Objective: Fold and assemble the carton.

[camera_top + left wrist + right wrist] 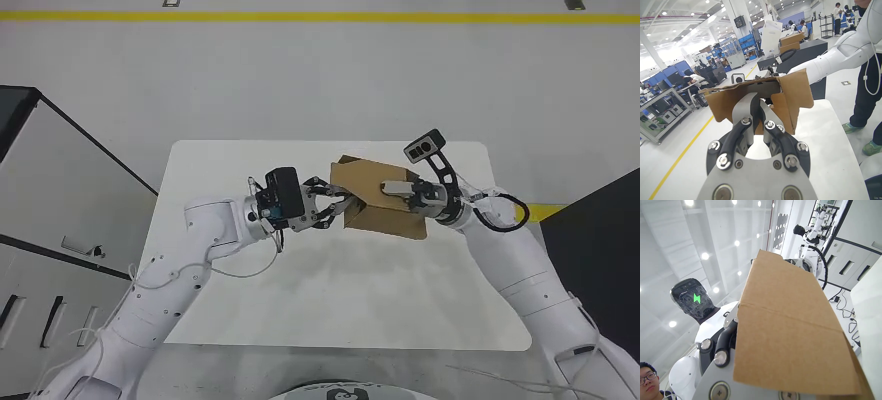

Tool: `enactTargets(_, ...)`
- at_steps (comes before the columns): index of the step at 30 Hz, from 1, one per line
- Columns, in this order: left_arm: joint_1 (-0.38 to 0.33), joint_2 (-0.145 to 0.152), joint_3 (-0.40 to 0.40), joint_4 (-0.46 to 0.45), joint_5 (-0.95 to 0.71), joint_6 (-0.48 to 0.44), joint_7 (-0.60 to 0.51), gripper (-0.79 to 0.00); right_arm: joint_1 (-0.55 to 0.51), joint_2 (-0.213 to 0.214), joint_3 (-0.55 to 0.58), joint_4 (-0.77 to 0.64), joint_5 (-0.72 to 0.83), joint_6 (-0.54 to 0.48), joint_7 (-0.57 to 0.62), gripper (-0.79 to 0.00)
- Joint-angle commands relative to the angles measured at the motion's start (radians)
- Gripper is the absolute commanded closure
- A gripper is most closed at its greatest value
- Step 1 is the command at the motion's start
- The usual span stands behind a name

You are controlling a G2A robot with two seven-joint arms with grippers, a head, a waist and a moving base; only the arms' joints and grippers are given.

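One white table, one cardboard carton above the table, two grippers above the table, left gripper and right gripper.

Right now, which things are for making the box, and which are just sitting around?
For the job:
- carton
- left gripper, reaching into the carton's open end
- right gripper, at the carton's other side

Just around:
- white table
- cabinet beside the table
- yellow floor line
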Motion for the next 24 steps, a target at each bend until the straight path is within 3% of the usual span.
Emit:
enactTargets(1,0.004,0.002,-0.011,0.002,-0.001,0.005,0.0,0.0,-0.005,0.0,0.009,0.003,-0.003,-0.002,-0.007,0.0)
enactTargets(13,0.029,0.011,-0.071,-0.006,-0.008,0.003,-0.004,0.0,-0.041,0.001,0.072,-0.008,-0.018,-0.013,-0.011,0.0)
enactTargets(24,0.037,0.008,-0.047,-0.02,-0.016,-0.018,0.003,0.0,-0.055,-0.007,0.077,-0.037,-0.037,0.007,-0.018,0.0)
